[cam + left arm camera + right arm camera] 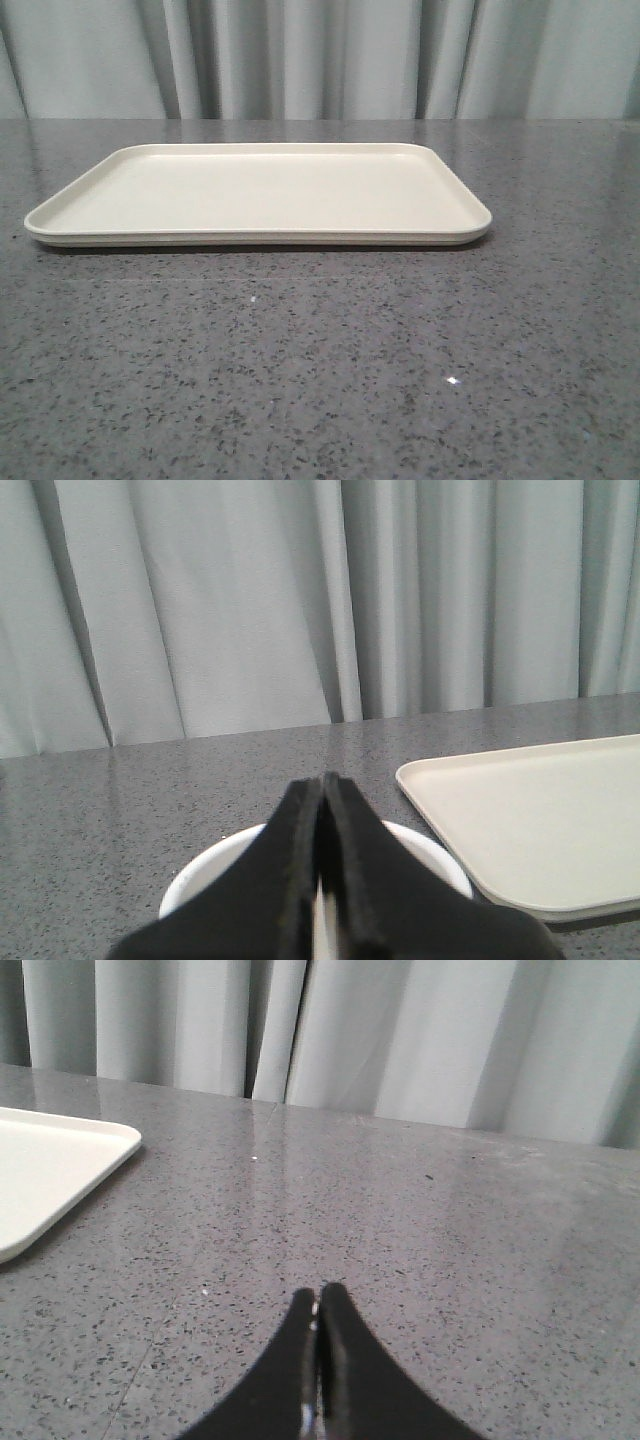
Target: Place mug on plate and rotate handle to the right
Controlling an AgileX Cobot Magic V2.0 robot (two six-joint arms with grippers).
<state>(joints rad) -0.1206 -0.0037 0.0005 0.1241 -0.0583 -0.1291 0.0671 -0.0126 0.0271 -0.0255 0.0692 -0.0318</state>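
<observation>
Both claws pinched together, left gripper over the mug (white rim only) beside the plate, right gripper holding nothing.

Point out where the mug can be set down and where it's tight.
The plate is bare from rim to rim. The grey table in front of it is open too, as is the stretch beyond the right gripper. Only crowded spot: under the left gripper, above the mug, beside the plate's corner.
</observation>
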